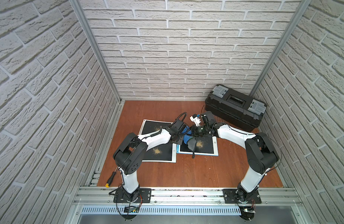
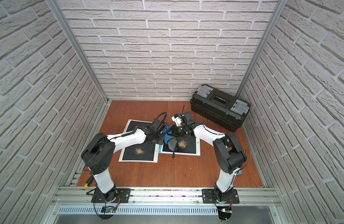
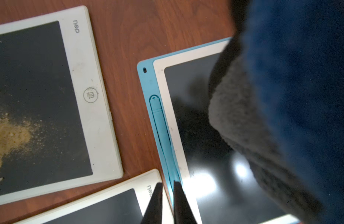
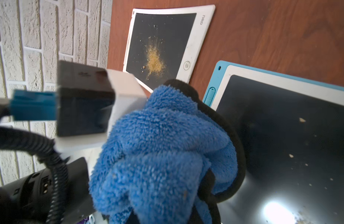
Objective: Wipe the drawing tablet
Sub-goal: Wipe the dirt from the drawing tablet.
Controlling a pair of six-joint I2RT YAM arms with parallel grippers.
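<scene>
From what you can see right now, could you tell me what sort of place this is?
Probably a staged robot test cell: brick-patterned panels in an aluminium frame, two arms bolted to a rail, and a toolbox on the wooden tabletop.

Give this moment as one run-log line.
right pincer: shut on cloth, over blue tablet | left pincer: at its edge, grip unclear | powder: not wiped

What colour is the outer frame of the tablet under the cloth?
Light blue frame, white inner border; clearest in the left wrist view.
</scene>
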